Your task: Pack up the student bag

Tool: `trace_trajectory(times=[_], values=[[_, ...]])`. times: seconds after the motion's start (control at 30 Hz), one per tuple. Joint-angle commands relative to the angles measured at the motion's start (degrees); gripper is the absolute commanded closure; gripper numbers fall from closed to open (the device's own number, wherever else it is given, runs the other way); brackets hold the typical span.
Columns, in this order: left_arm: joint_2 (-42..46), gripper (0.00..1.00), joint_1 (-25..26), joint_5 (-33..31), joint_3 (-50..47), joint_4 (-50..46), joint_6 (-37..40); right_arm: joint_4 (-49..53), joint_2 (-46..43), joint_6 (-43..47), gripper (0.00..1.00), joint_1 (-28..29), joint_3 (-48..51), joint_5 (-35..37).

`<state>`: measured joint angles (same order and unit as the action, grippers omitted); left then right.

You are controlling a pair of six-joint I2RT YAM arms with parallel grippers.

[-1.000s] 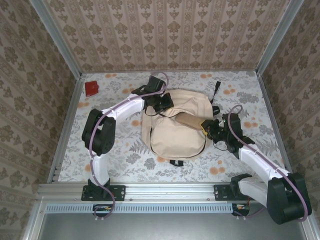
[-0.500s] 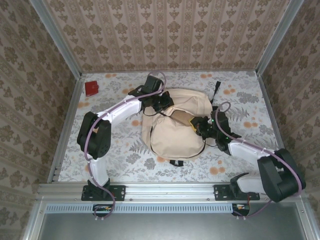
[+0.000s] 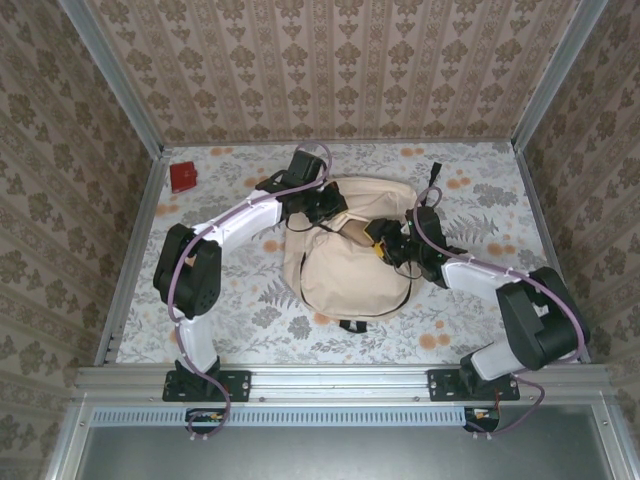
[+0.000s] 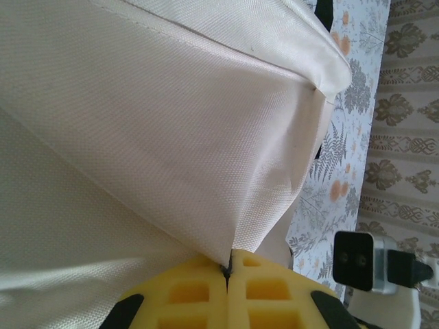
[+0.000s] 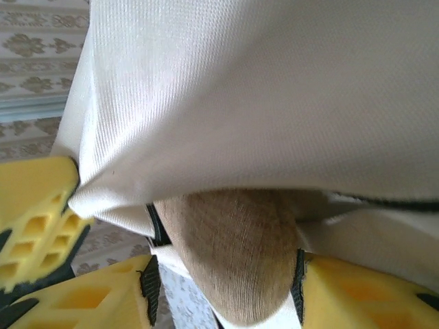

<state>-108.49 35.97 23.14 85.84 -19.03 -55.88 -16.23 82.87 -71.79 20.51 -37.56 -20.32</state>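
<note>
The student bag (image 3: 345, 262), beige and soft, lies in the middle of the table. My left gripper (image 3: 322, 208) is at its far left edge, and its yellow fingers (image 4: 206, 291) are shut on a fold of the bag's fabric (image 4: 206, 157), holding the flap up. My right gripper (image 3: 388, 245) is at the bag's opening on the right. Its jaws stand apart around the rounded end of a brown ribbed fabric item (image 5: 233, 253), with a gap at the left pad (image 5: 149, 288). The rest of that item is hidden under the bag's raised flap (image 5: 260, 103).
A small red object (image 3: 183, 177) lies at the table's back left corner. A black strap (image 3: 432, 180) of the bag trails toward the back right. Patterned walls close in the table on three sides, and a metal rail (image 3: 330, 380) runs along the near edge.
My right gripper has moved left, pushing the brown item deeper under the flap, and its jaws have widened. The left gripper has kept its grip on the fabric.
</note>
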Motion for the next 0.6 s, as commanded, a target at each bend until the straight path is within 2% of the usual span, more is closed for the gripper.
trace_trajectory(times=[0.0, 0.1, 0.27, 0.37, 0.57], values=[[3.1, 1.0, -0.1, 1.9, 0.2, 1.2, 1.5, 15.7, -5.6, 7.6, 0.45, -0.1, -2.1, 2.1], [3.4, 1.0, -0.4, 1.7, -0.2, 1.0, 1.7, 21.9, -7.9, 10.6, 0.52, 0.1, -2.9, 3.1], [3.8, 1.0, -0.6, 1.3, -0.8, 1.0, 1.8, 24.3, -8.1, 12.4, 0.7, 2.9, -5.2, 4.1], [4.1, 1.0, -0.7, 1.3, -1.0, 0.9, 1.9, 24.5, -5.6, 13.3, 0.75, 4.0, -7.6, 4.1], [4.7, 1.0, -1.0, 1.3, -1.1, 0.3, 2.3, 23.6, 1.0, 14.3, 0.79, 4.7, -11.5, 2.6]])
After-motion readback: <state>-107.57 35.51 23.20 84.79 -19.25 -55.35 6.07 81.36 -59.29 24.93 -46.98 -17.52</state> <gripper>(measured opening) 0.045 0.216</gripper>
